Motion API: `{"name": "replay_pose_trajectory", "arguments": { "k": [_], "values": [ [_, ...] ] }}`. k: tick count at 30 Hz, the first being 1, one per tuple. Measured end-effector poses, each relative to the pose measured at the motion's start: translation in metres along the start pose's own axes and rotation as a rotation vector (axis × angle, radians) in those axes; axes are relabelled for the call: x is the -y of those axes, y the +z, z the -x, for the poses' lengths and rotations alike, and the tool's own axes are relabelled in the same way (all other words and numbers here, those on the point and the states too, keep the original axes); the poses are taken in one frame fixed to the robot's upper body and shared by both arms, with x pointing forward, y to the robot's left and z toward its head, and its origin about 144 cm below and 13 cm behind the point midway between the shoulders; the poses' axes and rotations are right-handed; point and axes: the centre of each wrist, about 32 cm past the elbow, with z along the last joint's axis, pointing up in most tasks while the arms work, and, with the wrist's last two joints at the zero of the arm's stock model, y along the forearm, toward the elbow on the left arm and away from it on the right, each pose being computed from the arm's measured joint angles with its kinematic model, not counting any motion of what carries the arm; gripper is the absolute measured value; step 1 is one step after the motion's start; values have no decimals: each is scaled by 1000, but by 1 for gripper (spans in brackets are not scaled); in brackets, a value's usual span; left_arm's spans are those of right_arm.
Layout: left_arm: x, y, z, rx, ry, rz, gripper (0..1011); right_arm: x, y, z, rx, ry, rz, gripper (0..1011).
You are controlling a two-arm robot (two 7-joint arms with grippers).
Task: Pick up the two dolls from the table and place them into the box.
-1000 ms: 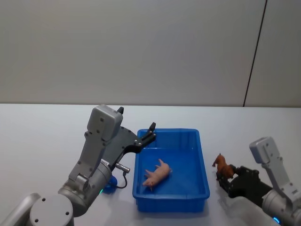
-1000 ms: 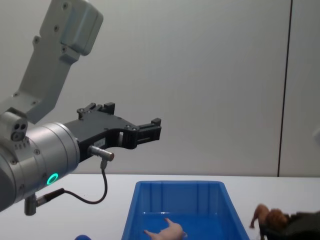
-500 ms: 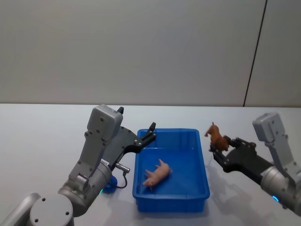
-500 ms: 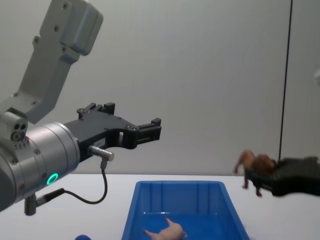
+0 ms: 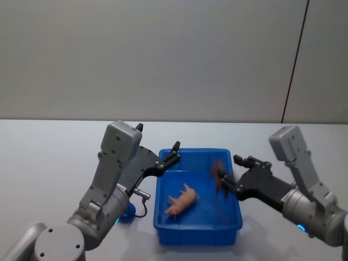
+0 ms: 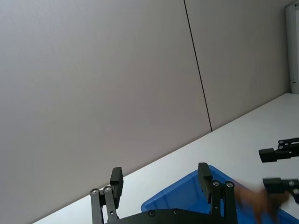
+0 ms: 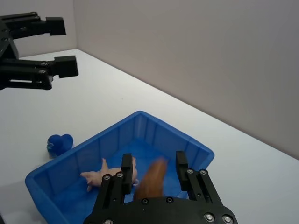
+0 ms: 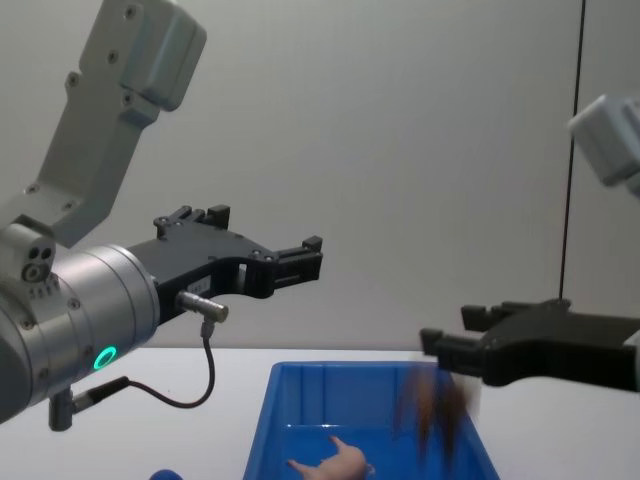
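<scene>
The blue box stands at the table's middle, with a flesh-pink doll lying on its floor. A brown toy shows as a blur over the box's right half, just below my right gripper, which is open and not holding it. In the right wrist view the brown toy hangs between and beneath the spread fingers, above the box. A dark-blue doll sits on the table left of the box, partly behind my left arm. My left gripper hovers open and empty over the box's back left corner.
The grey table stretches wide on both sides of the box, and a plain wall stands behind. My left arm's cable hangs near the box's left wall.
My right gripper lifted the brown toy from the table right of the box, carried it left over the box and opened; the toy now drops. The left arm has not moved.
</scene>
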Motion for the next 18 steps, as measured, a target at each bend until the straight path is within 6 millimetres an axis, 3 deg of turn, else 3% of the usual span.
{"name": "replay_pose_trajectory", "arguments": {
  "k": [8,12,18],
  "values": [
    [0,0,0,0,0,0,1003,-4,-4,6,-2,28,23,716],
    [0,0,0,0,0,0,1003,-3,-7,7,-5,29,30,869],
    [0,0,0,0,0,0,1003,3,-12,3,-15,16,40,1001]
  ]
}}
